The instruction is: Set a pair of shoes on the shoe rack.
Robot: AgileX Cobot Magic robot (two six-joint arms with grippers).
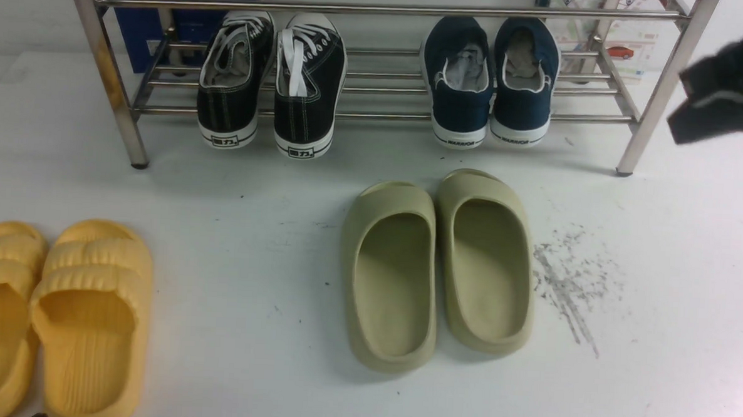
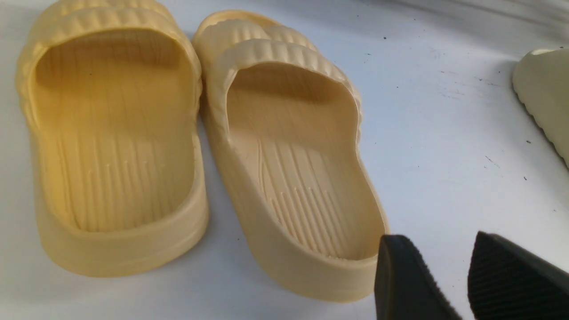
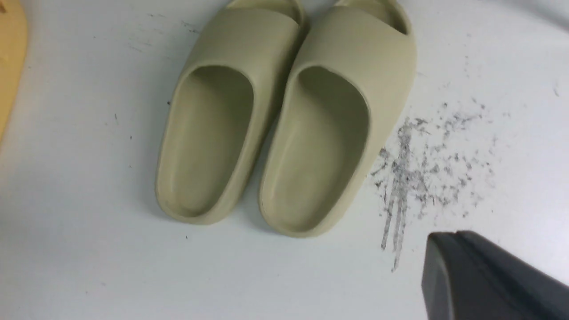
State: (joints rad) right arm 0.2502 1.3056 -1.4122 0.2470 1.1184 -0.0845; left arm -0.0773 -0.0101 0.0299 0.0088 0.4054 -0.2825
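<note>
Two navy-blue canvas slip-on sneakers with white rubber soles (image 1: 488,82) sit side by side on the lowest bar shelf of the wide, low shoe rack of shiny silver metal tubes (image 1: 380,9), towards its right end, toes pointing inward and the marked heels hanging just over the front bar. Further left on the same shelf, well apart from them, stands a pair of black canvas lace-up sneakers with white laces (image 1: 270,82), placed the same way. In front of the rack, on the white tabletop (image 1: 253,191), lie two olive-green foam slides (image 1: 438,268) touching along their inner edges, with a patch of grey scuff marks (image 1: 569,280) just beside them on the right. A pair of yellow ribbed foam slides (image 1: 53,314) rests at the near left corner. The left hand (image 2: 449,284) hovers just beside the heel of the nearer yellow slide; its two black ribbed fingers stand a little apart with nothing between them. The right hand (image 3: 484,275) is raised at the right side above the tabletop, near the rack's right leg, its fingers pressed together and empty
</note>
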